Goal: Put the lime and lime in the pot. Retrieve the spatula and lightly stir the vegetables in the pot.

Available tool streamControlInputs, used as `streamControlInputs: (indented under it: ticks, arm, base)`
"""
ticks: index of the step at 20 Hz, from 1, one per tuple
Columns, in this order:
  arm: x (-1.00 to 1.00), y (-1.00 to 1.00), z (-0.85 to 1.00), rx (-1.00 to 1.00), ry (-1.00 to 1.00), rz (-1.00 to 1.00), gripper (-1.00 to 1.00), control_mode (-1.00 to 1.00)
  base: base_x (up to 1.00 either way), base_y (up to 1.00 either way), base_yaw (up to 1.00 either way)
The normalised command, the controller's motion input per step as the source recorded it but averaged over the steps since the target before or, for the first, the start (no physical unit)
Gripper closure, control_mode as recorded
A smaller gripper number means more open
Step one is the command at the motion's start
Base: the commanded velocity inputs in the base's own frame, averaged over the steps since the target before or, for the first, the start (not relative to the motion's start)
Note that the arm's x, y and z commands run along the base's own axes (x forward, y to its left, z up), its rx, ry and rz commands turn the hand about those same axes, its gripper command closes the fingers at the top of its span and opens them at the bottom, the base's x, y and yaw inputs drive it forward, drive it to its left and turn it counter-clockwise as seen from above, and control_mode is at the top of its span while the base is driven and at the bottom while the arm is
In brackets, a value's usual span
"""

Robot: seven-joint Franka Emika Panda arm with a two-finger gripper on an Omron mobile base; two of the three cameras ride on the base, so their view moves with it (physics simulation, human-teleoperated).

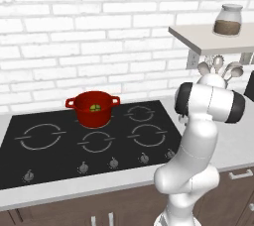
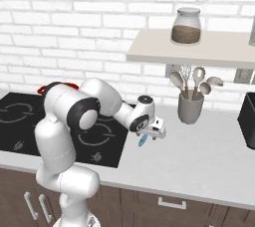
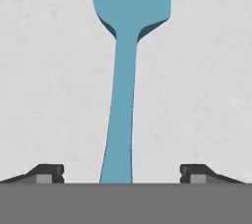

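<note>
Over spatula (image 3: 129, 70), hand (image 3: 122, 171) wide open, untouching

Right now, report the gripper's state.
Gripper: open, fingertips wide apart either side of the spatula handle on the counter, not gripping it.
</note>
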Motion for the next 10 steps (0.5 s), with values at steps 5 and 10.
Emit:
streamControlInputs:
  ticks: [5, 10]
  arm:
    - [0.00, 0.02, -0.32, 0.00, 0.04, 0.00, 1.00, -1.00]
    - [0.00, 0.04, -0.25, 0.00, 0.01, 0.00, 1.00, -1.00]
  base:
    - [0.00, 0.00, 0.00]
    - [0.00, 0.00, 0.00]
